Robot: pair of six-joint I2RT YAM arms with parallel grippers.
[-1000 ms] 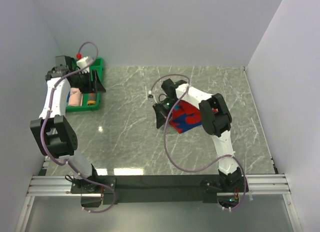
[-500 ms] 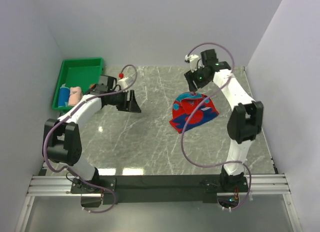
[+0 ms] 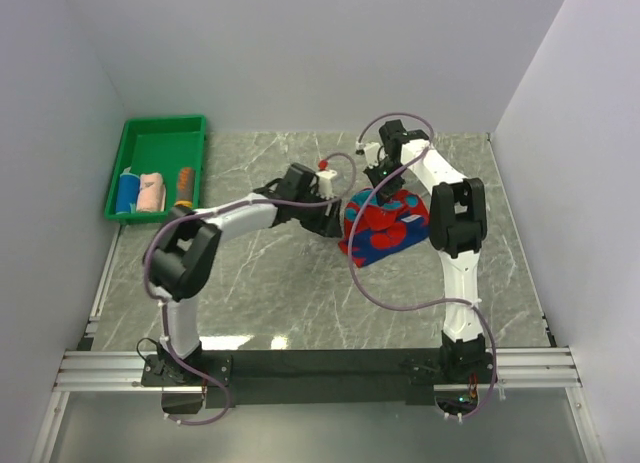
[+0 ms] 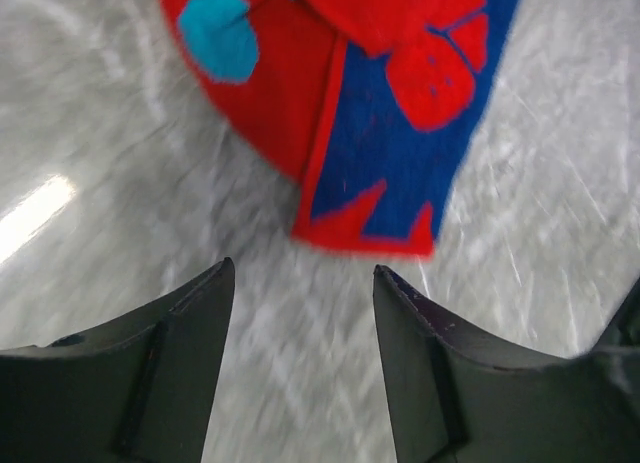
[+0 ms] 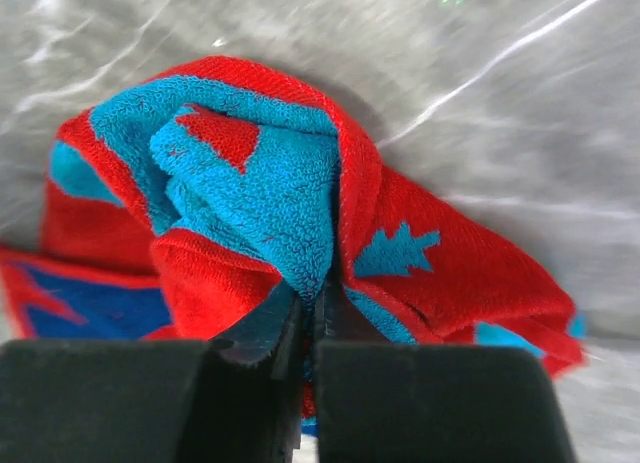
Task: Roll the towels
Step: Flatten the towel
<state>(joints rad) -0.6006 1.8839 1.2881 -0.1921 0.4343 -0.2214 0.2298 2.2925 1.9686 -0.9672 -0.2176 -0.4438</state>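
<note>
A red-and-blue patterned towel (image 3: 388,231) lies crumpled on the marble table, right of centre. My right gripper (image 3: 385,193) comes down on its far edge. In the right wrist view it (image 5: 315,303) is shut on a raised fold of the towel (image 5: 260,183). My left gripper (image 3: 333,221) reaches in from the left. It (image 4: 303,273) stands open just above the table, short of the towel's flat corner (image 4: 380,113), with nothing between its fingers. Three rolled towels lie in the tray: blue (image 3: 127,193), pale pink (image 3: 151,193) and orange (image 3: 185,187).
The green plastic tray (image 3: 162,143) stands at the back left against the wall. White walls close the table in on the left, back and right. Both arms' purple cables loop over the table around the patterned towel.
My left arm swung from the tray across to the towel's left side. My right gripper rose to the back, opened, then came down and shut on a fold of the towel.
</note>
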